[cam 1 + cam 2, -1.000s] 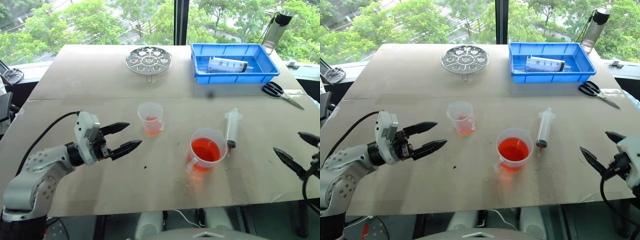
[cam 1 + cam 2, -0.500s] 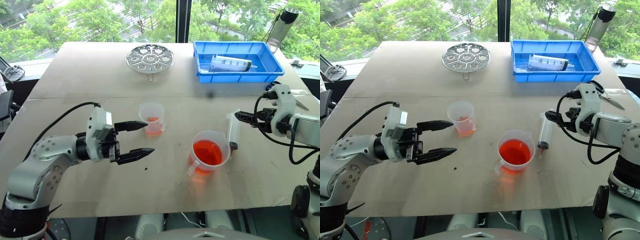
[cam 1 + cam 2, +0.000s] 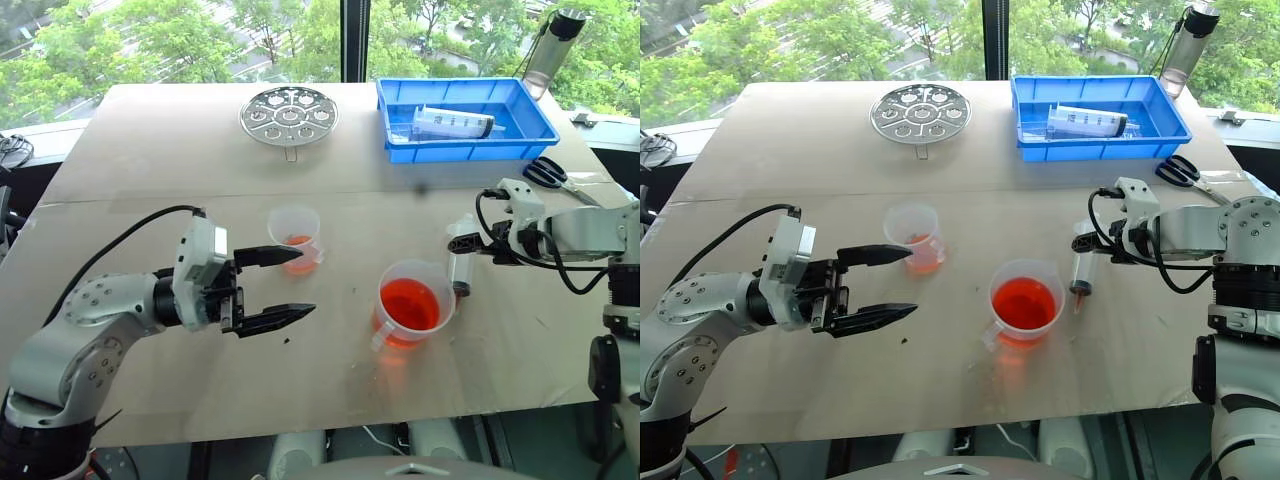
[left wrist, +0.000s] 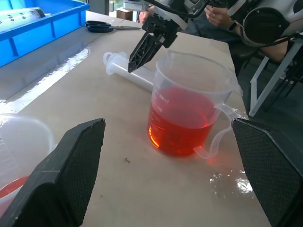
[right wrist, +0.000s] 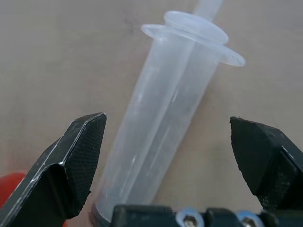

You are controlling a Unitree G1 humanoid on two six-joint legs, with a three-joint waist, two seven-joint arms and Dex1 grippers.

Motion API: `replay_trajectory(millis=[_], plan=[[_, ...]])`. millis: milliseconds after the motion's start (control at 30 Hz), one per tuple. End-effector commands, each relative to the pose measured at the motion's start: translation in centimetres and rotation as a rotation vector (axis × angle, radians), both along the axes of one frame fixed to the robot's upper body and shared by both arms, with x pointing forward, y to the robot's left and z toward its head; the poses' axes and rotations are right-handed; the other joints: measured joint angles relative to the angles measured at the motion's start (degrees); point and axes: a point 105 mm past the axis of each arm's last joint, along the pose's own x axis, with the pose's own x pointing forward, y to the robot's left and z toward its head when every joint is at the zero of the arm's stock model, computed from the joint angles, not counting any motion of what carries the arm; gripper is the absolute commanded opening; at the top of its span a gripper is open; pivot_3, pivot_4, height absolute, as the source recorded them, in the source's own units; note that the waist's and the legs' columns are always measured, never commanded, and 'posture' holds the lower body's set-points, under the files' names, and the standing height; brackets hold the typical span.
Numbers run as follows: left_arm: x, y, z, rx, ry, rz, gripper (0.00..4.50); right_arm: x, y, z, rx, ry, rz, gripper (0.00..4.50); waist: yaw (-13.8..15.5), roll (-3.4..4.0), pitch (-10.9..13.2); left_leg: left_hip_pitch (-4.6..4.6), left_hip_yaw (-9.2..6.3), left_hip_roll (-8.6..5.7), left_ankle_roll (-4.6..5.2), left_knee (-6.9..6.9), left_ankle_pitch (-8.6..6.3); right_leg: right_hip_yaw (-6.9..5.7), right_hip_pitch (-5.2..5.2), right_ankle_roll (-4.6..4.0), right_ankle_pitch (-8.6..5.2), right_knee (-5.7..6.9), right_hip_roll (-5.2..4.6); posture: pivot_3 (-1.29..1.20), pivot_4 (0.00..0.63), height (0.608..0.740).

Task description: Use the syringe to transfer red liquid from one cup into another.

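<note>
We see the syringe (image 3: 463, 262) flat on the table (image 3: 150, 150) beside the beaker (image 3: 412, 310) of red liquid (image 3: 410, 305), right gripper (image 5: 170, 156) spread wide astride it, left gripper (image 3: 290, 283) gaping empty by the small cup (image 3: 296, 238), tray (image 3: 465, 145) and scissors (image 3: 545, 176) behind.

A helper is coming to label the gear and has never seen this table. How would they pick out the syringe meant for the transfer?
Start at the handled beaker of red liquid near the table's front edge. Just to its right the slim syringe lies flat on the table, with the open right pincer over it. The other syringe is much fatter and lies in the blue tray.
</note>
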Motion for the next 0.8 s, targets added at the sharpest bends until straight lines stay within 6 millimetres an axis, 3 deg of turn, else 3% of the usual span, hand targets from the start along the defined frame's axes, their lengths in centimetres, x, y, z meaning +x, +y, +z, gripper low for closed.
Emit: replay_trajectory(millis=[33, 467, 567, 700, 733, 800], plan=[[-0.6, -0.5, 0.8, -0.008, -0.046, -0.005, 4.38, 0.5, 0.3, 0.7, 0.006, 0.009, 0.007, 4.5, -0.1, 0.0, 0.0, 0.01, 0.0, 0.02, 0.0, -0.01, 0.0, 0.0, -0.01, 0.0, 0.0, 0.0, 0.02, 0.0, 0.15, 0.74], [-1.1, -0.8, 0.4, -0.024, -0.034, 0.031, 4.38, 1.8, 1.3, 0.1, -0.017, 0.094, -0.012, 4.5, 0.0, -0.01, 0.0, -0.02, -0.01, 0.02, 0.0, 0.0, 0.0, 0.01, 0.0, 0.0, 0.0, -0.03, 0.01, 0.0, 0.15, 0.74], [-1.1, -0.8, 0.3, -0.027, -0.033, 0.038, 4.5, 1.7, 1.5, -0.6, -0.041, 0.112, -0.005, 3.64, 0.0, -0.03, 0.0, 0.01, -0.01, 0.03, 0.0, 0.0, 0.0, 0.01, 0.0, 0.0, 0.0, 0.01, 0.02, 0.0, 0.15, 0.74], [-1.1, -0.8, 0.2, -0.031, -0.034, 0.044, 4.5, 1.1, 1.5, -1.5, -0.071, 0.121, 0.017, 1.85, -0.1, -0.03, -0.1, 0.02, -0.03, 0.05, 0.0, -0.01, 0.0, 0.0, 0.0, -0.01, 0.0, 0.02, 0.04, 0.0, 0.15, 0.74], [-1.1, -0.7, 0.2, -0.032, -0.035, 0.047, 4.5, 0.9, 1.4, -1.7, -0.074, 0.121, 0.023, 1.6, -0.1, -0.04, -0.1, 0.02, -0.03, 0.05, 0.0, -0.01, 0.0, 0.0, 0.0, -0.01, 0.0, 0.02, 0.04, 0.0, 0.15, 0.74], [-1.0, -0.7, 0.2, -0.035, -0.038, 0.052, 4.5, 0.6, 0.8, -1.5, -0.111, 0.086, 0.032, 1.52, 0.0, -0.05, -0.1, 0.01, -0.04, 0.05, 0.0, -0.01, 0.0, 0.0, 0.0, -0.01, 0.0, 0.0, 0.03, 0.0, 0.15, 0.74]])
